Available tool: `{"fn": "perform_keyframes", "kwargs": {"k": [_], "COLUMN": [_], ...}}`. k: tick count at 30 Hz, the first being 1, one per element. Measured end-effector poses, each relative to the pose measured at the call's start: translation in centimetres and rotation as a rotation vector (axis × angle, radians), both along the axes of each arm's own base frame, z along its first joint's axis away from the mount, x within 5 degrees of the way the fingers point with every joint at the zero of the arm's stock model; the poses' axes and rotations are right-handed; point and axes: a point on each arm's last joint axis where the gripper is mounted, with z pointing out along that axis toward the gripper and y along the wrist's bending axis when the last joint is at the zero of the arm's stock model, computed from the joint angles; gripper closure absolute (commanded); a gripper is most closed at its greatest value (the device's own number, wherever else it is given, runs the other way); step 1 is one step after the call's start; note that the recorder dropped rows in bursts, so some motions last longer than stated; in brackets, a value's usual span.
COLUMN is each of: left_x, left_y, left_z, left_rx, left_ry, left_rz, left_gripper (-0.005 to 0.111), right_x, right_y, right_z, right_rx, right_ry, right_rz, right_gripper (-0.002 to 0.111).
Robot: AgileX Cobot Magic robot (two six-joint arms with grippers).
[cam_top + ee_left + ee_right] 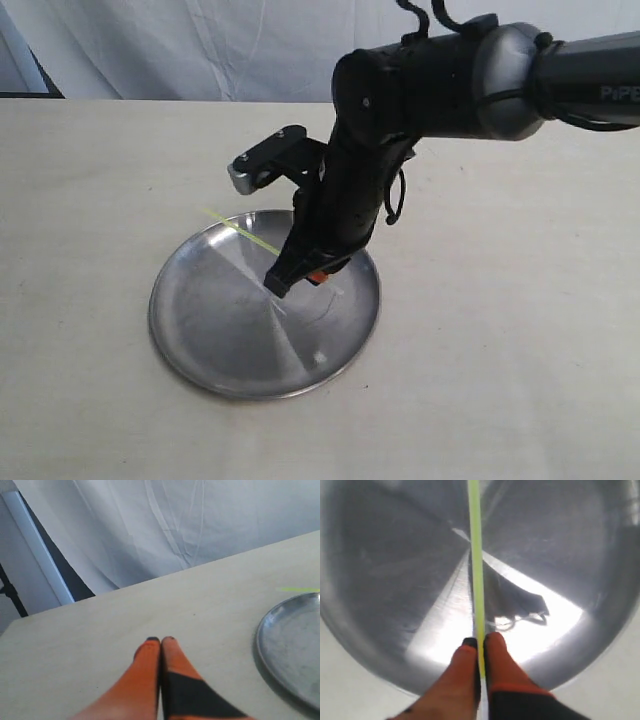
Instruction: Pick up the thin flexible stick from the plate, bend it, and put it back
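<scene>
The right gripper (pixel 480 641) is pinching the thin yellow-green translucent plastic stick (pixel 476 555) above the round shiny steel plate (pixel 165 320), tip reaching past its far-left rim. The left gripper (pixel 160 640) is sitting closed, empty. Bending risks twisting the stick out of that pinch.

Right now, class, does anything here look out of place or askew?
Only the thin stick: pinched at one end in the shut right gripper, it slants out past the plate's rim over the table. Nothing looks spilled or damaged.
</scene>
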Motion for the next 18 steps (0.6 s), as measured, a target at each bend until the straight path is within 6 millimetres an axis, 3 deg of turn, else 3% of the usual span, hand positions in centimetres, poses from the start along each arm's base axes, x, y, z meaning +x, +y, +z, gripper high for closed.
{"fn": "perform_keyframes", "kwargs": {"k": [5,10,18], "left_x": [0.0,-0.4,-3.3], "left_y": [-0.2,-0.9,-1.9], "left_z": [1.0,3.4,7.4], "left_rx": [0.067,0.037,-0.218], "left_ry": [-0.118,-0.390,-0.881], "left_rz": [-0.023,-0.102,-0.321], "left_gripper": [0.107,0.107,0.107], "right_x": [-0.7,-1.4,-2.2], "right_y": [0.2,0.3,0.2], "right_z": [2.0,3.5,4.7], "right_rx": [0.075,0.125,0.159], "right_ry": [0.003,0.008,0.026], "right_rz": [0.008,0.034,0.055], "right_gripper": [0.109,0.109,0.109]}}
